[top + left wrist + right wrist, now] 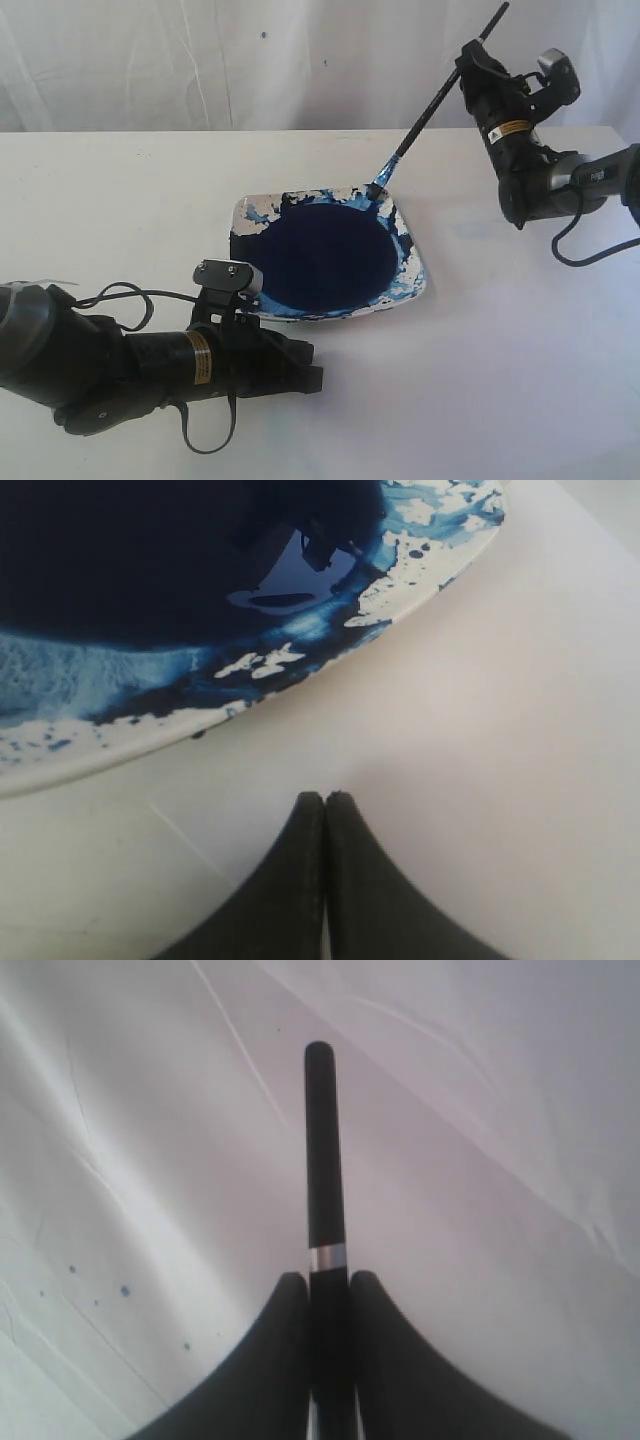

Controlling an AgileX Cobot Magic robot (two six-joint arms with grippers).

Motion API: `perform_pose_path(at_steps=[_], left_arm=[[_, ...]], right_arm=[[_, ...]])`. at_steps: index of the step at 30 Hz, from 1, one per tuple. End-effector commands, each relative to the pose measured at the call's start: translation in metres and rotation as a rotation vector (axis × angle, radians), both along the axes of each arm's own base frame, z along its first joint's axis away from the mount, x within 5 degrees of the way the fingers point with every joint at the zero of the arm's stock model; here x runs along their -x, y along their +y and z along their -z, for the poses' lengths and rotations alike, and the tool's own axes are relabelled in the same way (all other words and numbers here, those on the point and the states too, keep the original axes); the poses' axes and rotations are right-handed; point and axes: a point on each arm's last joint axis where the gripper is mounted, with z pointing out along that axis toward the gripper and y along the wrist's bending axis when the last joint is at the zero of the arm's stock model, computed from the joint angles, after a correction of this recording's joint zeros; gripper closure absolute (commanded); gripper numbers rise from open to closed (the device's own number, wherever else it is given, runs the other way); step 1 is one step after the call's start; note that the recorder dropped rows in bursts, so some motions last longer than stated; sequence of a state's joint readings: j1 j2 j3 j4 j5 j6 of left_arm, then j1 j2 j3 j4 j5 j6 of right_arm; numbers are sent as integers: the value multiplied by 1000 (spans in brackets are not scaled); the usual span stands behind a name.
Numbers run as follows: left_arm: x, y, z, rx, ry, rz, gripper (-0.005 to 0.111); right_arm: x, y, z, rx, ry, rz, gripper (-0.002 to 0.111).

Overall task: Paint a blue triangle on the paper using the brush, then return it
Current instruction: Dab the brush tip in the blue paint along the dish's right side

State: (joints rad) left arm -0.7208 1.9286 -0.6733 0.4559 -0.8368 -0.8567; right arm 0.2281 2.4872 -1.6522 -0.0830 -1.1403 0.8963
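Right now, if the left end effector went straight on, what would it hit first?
The left end effector would probably meet the bare paper first, in front of the paint dish; depth is unclear.

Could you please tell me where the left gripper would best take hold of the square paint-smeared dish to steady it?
Likely the dish's near rim, coming in low from the left gripper's side: that edge is a thin raised lip, clear of the navy paint pool and opposite the corner where the black-handled brush leans.

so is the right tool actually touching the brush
Touching. The right wrist view shows the right tool closed on the brush, pinching its black handle with no gap on either side.
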Motion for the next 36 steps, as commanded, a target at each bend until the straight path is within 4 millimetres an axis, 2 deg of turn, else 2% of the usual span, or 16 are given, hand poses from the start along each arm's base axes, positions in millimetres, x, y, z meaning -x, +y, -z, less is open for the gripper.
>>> perform_pose_path(at_steps=[1,6,12,22,29,36], left_arm=[[2,1,0,-16,5,2,107],[2,1,0,-16,5,2,107],[2,1,0,-16,5,2,107],[2,1,0,-16,5,2,107],[2,1,0,-16,5,2,107],[2,1,0,-16,5,2,107]], right_arm=[[-2,8,-3,0,15,-6,108],[-4,11,-4,48,-3,10,108],[-7,11,5,56,4,19,108],[-7,9,3,43,-15,44,108],[-3,10,-5,-89,-78,-34,108],[-1,14,-5,-120,-67,-107,108]])
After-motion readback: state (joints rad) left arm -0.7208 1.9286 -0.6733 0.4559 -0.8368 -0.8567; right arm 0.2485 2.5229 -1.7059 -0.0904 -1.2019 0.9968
